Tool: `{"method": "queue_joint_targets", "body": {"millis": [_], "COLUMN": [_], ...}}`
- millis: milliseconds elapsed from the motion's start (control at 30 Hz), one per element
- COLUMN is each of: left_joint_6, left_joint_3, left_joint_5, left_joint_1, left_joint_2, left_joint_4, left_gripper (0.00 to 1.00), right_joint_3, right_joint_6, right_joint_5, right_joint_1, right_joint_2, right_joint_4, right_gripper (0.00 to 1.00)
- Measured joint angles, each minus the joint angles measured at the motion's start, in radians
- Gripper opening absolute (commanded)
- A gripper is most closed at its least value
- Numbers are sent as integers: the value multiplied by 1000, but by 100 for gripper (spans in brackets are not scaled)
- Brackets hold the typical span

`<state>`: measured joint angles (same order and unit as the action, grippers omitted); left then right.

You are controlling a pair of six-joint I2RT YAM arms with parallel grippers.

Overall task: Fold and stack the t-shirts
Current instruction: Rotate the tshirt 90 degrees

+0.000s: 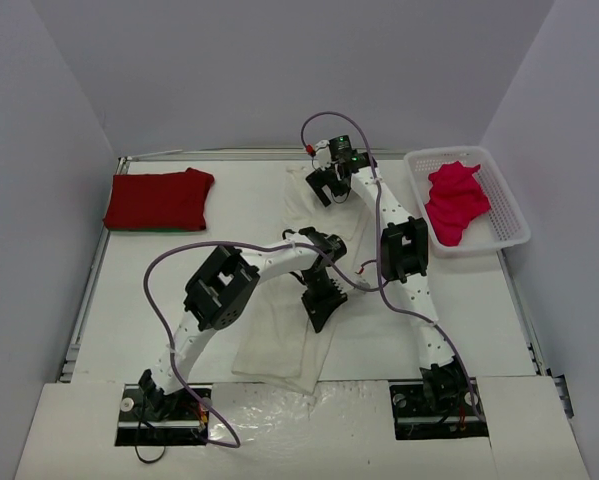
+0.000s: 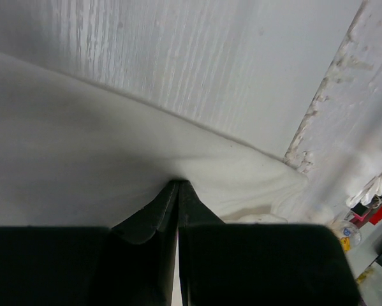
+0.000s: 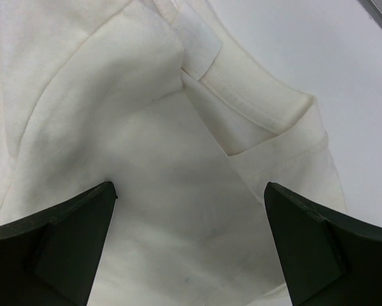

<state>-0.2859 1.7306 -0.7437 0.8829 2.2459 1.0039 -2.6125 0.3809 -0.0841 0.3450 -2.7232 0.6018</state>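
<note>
Shirt (image 2: 82, 159), cream, seemingly pinched by left fingers (image 2: 151, 217).

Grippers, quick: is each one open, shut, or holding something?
Left gripper: shut, pinching the cream-white t-shirt.
Right gripper: open, empty, above that shirt.

Bare table (image 1: 129, 300) lay open on the left, from the folded red t-shirt (image 1: 159, 200) in the far corner to the near edge. A narrower strip lay on the right, nearer than the white basket (image 1: 516, 215) holding the pinkish-red t-shirt (image 1: 454, 200). The middle was crowded: the cream-white t-shirt (image 1: 274, 345) ran far to near, the left arm (image 1: 224, 285) slanted across it, the right arm (image 1: 404, 250) stretched along its right side, and a purple cable (image 1: 169, 265) looped out leftward. Grey walls (image 1: 279, 70) closed three sides.
</note>
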Motion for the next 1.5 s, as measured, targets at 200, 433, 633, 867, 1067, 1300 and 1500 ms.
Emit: {"method": "queue_joint_targets", "body": {"millis": [200, 433, 633, 867, 1067, 1300, 1500], "left_joint_6": [55, 120, 127, 87, 5, -13, -8], "left_joint_3": [97, 217, 227, 141, 7, -28, -148], "left_joint_5": [-64, -156, -159, -33, 127, 195, 171], "left_joint_1": [17, 32, 35, 48, 34, -17, -223], "left_joint_2": [71, 159, 161, 50, -158, -449, -705], "left_joint_4": [2, -14, -27, -94, -159, -211, -286], "left_gripper": [2, 2, 7, 34, 76, 94, 94], "right_joint_3": [0, 0, 0, 25, 46, 227, 585], "right_joint_6": [0, 8, 11, -26, -40, -45, -47], "right_joint_5": [-11, -17, 15, 87, 170, 218, 178], "right_joint_1": [8, 41, 58, 61, 62, 53, 14], "right_joint_2": [0, 0, 0, 47, 211, 524, 750], "right_joint_4": [0, -9, -32, -93, -141, -208, -224], "right_gripper": [100, 100, 100, 100, 100, 100, 88]}}
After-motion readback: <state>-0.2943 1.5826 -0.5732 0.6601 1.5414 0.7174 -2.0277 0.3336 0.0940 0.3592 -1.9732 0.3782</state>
